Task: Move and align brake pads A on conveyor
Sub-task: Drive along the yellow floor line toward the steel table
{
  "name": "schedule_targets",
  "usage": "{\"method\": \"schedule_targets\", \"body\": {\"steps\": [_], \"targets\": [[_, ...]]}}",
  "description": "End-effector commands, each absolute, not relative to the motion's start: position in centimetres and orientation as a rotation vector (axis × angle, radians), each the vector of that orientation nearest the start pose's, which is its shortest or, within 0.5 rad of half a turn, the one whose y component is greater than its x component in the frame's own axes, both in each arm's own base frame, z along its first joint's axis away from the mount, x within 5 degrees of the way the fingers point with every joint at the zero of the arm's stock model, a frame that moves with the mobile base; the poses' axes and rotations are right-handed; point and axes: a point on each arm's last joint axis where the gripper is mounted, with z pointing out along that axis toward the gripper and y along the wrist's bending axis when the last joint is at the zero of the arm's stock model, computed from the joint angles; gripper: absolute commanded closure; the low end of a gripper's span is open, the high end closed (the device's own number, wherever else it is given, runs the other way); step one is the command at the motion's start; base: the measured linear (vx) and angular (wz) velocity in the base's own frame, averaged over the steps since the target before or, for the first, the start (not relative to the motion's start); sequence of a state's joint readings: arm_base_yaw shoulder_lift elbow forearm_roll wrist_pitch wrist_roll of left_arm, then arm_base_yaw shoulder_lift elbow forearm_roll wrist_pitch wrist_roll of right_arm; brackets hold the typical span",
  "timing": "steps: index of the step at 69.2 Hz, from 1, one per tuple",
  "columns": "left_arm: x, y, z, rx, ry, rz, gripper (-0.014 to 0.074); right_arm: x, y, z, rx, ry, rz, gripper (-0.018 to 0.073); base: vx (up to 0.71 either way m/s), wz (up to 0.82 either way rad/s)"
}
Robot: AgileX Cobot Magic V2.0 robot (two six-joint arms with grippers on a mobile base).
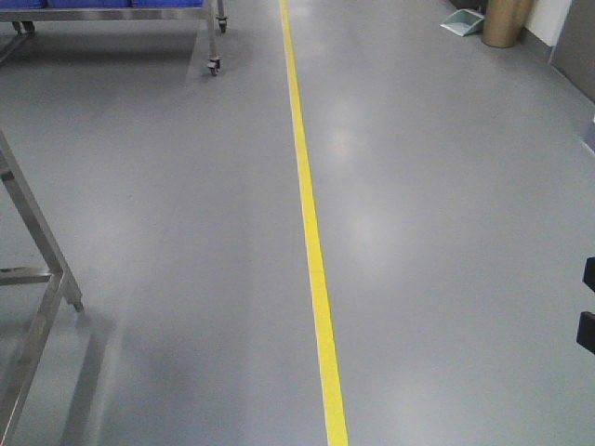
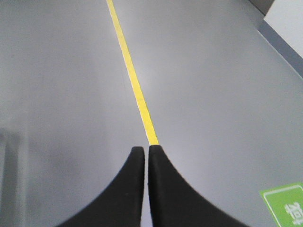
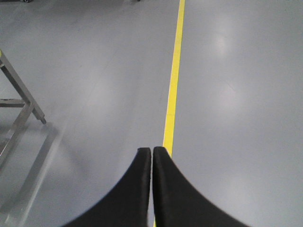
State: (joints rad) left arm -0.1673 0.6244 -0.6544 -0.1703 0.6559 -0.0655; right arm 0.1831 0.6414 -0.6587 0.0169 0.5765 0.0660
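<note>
The left gripper [image 2: 146,149] and the right gripper [image 3: 152,151] are each held pressed together, tips set over the yellow floor line [image 1: 311,242] on grey floor [image 1: 446,232].

Grey floor [image 1: 446,232], yellow line [image 1: 311,232], steel frame [image 1: 37,279] left.

My front camera looks forward and down at the floor [image 1: 446,232] from high up, the yellow line [image 1: 311,242] running away through its middle. My left wrist camera looks over my left gripper [image 2: 146,149], nearer the line, which slants off up-left. My right wrist camera looks past my right gripper [image 3: 152,150] along that line. It shares the steel frame [image 3: 21,101], left of the line, with the front view.
</note>
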Motion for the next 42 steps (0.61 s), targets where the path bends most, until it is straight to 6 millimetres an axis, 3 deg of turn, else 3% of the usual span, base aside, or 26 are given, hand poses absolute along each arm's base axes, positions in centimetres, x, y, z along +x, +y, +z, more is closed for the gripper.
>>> {"method": "schedule_targets", "body": {"steps": [1,42], "targets": [[11.67,-2.94,33.80,0.017,2.027,-0.348,0.0603,12.49,2.38,34.37,-0.111,1.947,0.176,0.0569,0.52,0.14],[11.67,-2.94,33.80,0.017,2.027,-0.348,0.0603,12.48,2.38,34.36,-0.111,1.948,0.176,0.0569,0.52,0.10]]}}
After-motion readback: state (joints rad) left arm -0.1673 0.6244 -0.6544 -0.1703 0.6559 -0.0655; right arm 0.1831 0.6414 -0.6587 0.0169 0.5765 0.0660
